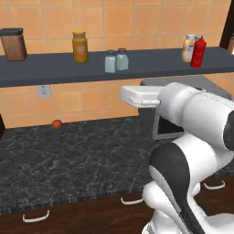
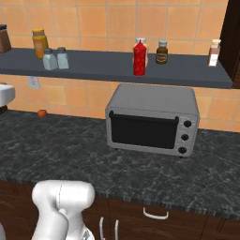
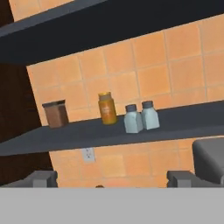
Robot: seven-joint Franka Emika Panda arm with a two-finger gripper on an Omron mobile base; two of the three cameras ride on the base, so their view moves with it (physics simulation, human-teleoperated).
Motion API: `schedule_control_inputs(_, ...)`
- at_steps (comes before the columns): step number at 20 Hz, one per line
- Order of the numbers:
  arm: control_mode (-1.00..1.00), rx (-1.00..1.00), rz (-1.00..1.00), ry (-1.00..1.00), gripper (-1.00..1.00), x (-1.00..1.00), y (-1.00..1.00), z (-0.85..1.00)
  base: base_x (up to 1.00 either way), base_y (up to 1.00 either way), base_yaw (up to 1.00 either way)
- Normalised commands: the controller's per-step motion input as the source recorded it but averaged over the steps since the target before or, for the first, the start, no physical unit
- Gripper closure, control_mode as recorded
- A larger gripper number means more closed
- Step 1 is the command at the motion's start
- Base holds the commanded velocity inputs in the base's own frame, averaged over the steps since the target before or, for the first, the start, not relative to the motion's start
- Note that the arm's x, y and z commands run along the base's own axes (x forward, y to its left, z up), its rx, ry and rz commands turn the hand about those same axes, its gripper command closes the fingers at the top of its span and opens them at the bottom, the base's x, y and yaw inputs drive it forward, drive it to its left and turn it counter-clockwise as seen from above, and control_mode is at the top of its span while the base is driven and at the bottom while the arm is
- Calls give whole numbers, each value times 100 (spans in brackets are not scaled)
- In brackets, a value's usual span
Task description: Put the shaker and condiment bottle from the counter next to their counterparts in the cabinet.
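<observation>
Gripper [image 3: 112, 177] jaws are spread wide and empty below the cabinet [image 1: 151, 61], where the shaker [image 1: 110, 61] is set touching its twin [image 1: 122, 59] and the condiment bottle [image 1: 199, 52] beside the beige bottle [image 1: 188, 48], so pairing seems done.
</observation>
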Motion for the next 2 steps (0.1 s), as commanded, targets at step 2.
schedule_control_inputs(2, -100, 7, 13, 0, -100, -100, 0, 62, 0, 0, 0)
